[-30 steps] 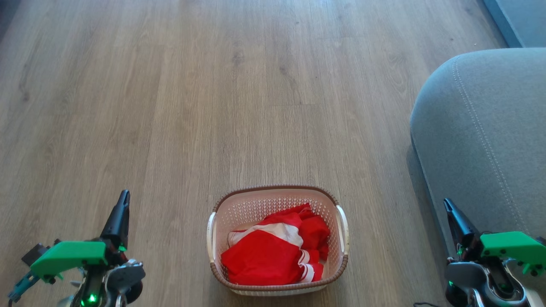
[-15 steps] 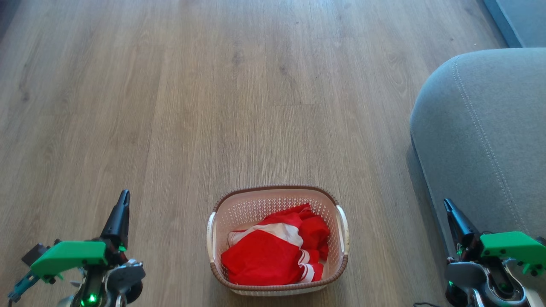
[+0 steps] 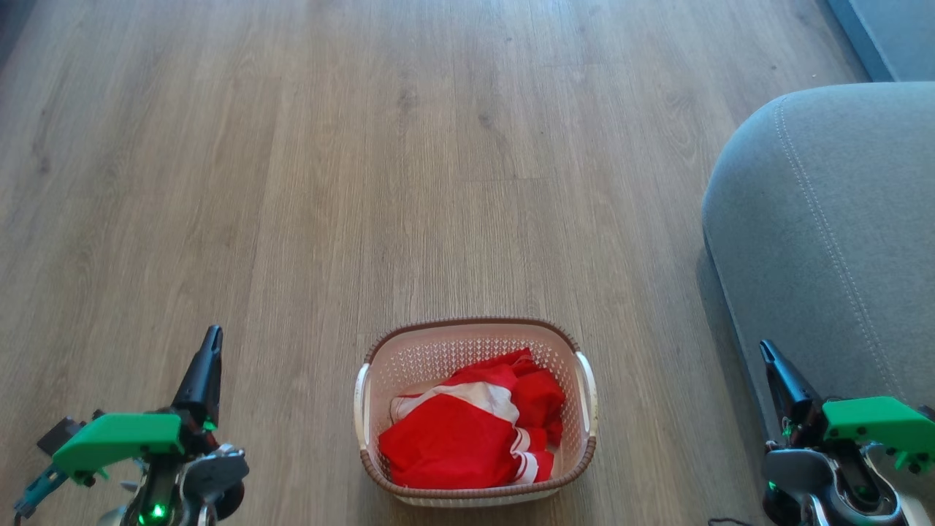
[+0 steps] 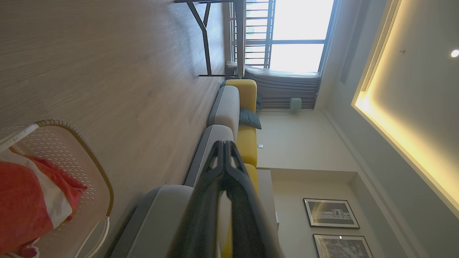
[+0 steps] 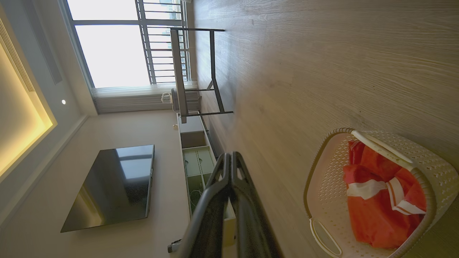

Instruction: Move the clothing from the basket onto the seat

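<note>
Clothing [image 3: 460, 438] lay bunched inside basket [image 3: 475, 323]. Basket sat on wood floor [image 3: 365, 183], bottom centre of head view. Seat [image 3: 825, 234] was right of basket, apart from it. Left gripper [image 3: 212, 336] was low left, fingers pressed together, holding nothing. Right gripper [image 3: 764, 347] was low right by seat edge, fingers together, holding nothing.

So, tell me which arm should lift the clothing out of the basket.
Probably right. The left gripper and right gripper flank the basket evenly, both shut, but the seat lies on the right, so that carry looks shorter.
</note>
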Robot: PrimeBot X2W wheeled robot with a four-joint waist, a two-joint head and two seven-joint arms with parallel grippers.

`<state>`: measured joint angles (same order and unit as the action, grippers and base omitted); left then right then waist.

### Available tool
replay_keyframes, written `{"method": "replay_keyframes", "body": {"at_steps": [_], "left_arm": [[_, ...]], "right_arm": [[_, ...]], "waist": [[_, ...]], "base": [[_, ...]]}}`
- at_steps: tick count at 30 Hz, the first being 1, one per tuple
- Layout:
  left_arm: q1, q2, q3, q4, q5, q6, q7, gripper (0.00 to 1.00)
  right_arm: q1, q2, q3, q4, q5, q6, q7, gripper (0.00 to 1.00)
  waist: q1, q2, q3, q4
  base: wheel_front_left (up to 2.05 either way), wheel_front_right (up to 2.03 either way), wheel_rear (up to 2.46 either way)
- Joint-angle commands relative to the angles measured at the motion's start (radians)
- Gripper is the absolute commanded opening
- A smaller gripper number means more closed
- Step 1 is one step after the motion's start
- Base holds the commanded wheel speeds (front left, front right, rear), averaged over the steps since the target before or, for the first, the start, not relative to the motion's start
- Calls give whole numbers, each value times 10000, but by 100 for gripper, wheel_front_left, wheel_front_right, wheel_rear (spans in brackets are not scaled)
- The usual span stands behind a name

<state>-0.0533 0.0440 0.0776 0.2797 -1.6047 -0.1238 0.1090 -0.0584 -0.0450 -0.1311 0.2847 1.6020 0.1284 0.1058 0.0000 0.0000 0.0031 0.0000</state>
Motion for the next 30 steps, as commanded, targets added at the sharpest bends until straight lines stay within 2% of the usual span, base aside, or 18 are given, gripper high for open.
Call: {"method": "replay_keyframes", "body": {"at_steps": [1, 30], "left_arm": [[-547, 62, 358, -347, -43, -69, 39, 0], [-547, 62, 358, -347, -43, -69, 39, 0]], "right_arm": [[-495, -52, 176, -399, 69, 23, 72, 0], [-495, -52, 176, -399, 69, 23, 72, 0]], "waist": [[0, 0, 0, 0], [0, 0, 0, 0]], "base": [[0, 0, 0], [0, 0, 0]]}}
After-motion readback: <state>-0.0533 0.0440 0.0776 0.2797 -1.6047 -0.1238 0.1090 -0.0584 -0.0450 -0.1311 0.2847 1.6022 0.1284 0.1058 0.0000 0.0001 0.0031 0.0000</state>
